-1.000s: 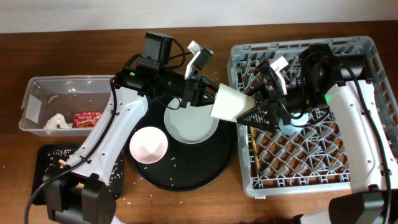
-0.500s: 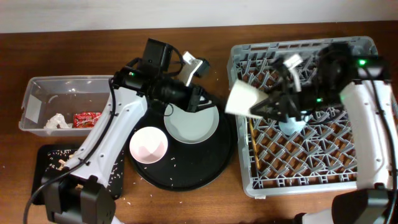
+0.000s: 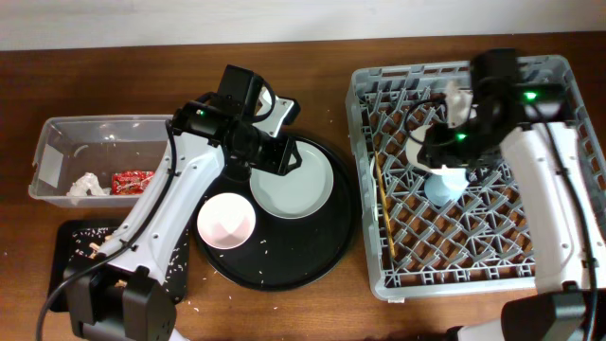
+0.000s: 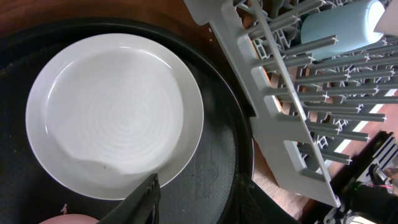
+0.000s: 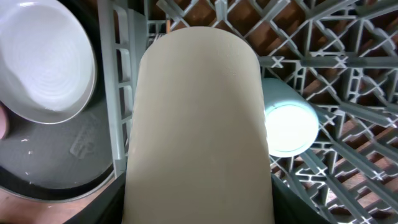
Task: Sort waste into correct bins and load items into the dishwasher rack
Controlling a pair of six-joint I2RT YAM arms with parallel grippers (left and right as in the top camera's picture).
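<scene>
My right gripper point(image 3: 434, 152) is shut on the cream cup point(image 5: 199, 124) and holds it over the grey dishwasher rack point(image 3: 554, 80), its dark fingers point(image 5: 102, 202) on both sides of the cup. A light-blue cup point(image 3: 445, 186) point(image 5: 289, 127) sits in the rack just beside it. My left gripper point(image 3: 282, 157) point(image 4: 199, 208) hangs open and empty over the round black tray, at the edge of the pale plate point(image 3: 292, 186) point(image 4: 115, 118). A small pink bowl point(image 3: 225, 220) rests on the same tray. In the clear tub point(image 3: 57, 133) lie a white napkin point(image 3: 85, 186) and a red wrapper point(image 3: 133, 180).
The round black tray point(image 3: 331, 246) carries scattered rice grains and sits against the rack's left wall. A flat black tray point(image 3: 71, 242) with rice lies at the front left. Wooden chopsticks point(image 3: 383, 208) lie in the rack's left part.
The cream cup passed from my left gripper to my right one, which carried it right over the rack. The left gripper opened and drew back left over the plate.
</scene>
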